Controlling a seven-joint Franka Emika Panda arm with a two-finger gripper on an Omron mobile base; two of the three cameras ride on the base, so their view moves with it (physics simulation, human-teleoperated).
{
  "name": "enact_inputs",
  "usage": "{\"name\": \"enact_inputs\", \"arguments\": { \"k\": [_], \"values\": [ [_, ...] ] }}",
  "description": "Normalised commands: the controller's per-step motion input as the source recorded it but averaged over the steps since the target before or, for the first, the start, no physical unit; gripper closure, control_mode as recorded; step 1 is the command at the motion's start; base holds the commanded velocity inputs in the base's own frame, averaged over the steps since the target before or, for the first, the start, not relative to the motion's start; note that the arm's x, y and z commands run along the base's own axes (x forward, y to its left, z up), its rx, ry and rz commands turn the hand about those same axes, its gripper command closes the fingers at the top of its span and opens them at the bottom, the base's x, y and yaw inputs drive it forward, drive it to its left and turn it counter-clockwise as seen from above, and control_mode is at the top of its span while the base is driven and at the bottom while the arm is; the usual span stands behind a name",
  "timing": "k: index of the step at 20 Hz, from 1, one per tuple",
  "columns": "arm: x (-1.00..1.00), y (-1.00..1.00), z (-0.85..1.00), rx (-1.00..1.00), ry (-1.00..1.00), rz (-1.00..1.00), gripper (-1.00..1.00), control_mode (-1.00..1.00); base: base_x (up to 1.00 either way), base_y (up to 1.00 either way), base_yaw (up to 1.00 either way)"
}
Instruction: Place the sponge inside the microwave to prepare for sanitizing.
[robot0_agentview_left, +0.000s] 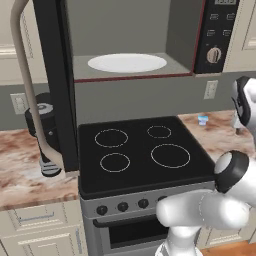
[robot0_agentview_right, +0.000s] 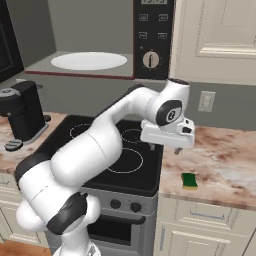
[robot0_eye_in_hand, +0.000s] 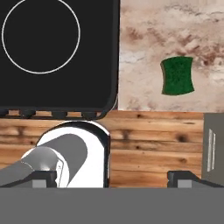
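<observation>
Sponge (robot0_agentview_right: 189, 180) lies green side up on the counter (robot0_agentview_right: 225, 165) near its front edge, just right of the stove (robot0_agentview_right: 125, 165). Above it the gripper (robot0_agentview_right: 176, 146) hangs with jaws spread, empty. A skewed descent could nudge the sponge off the edge. The microwave (robot0_agentview_right: 90, 61), high on the left, stands open, with clear room over the stove.

The sponge (robot0_agentview_right: 189, 180) lies flat on the table (robot0_agentview_right: 227, 162) to the right of the stove (robot0_agentview_right: 107, 152), near the table's front edge and apart from the stove's side. The microwave (robot0_agentview_right: 95, 40) sits above the stove, door swung to the left, a round plate (robot0_agentview_right: 88, 61) on its floor. A glass (robot0_agentview_left: 202, 120) stands near the table's back edge. The pincer (robot0_agentview_right: 165, 148) hangs over the stove's right edge, above and left of the sponge.
</observation>
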Motion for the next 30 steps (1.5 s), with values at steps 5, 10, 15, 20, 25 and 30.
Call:
{"name": "enact_inputs", "arguments": {
  "k": [5,10,15,20,25,30],
  "values": [
    [0.24,-0.36,-0.49,0.00,0.00,-0.01,-1.00,-1.00,0.00,0.00,0.00],
    [0.23,-0.39,-0.46,0.00,-0.04,0.00,-1.00,-1.00,0.00,0.00,0.00],
    [0.37,-0.32,-0.41,-0.01,-0.03,0.00,-1.00,-1.00,0.00,0.00,0.00],
    [0.44,-0.18,-0.42,0.00,0.00,0.00,-1.00,-1.00,0.00,0.00,0.00],
    [0.40,-0.20,-0.41,-0.02,-0.02,0.00,-1.00,-1.00,0.00,0.00,0.00],
    [0.27,-0.31,-0.35,-0.02,-0.02,0.00,-1.00,-1.00,0.00,0.00,0.00]
  ]
}}
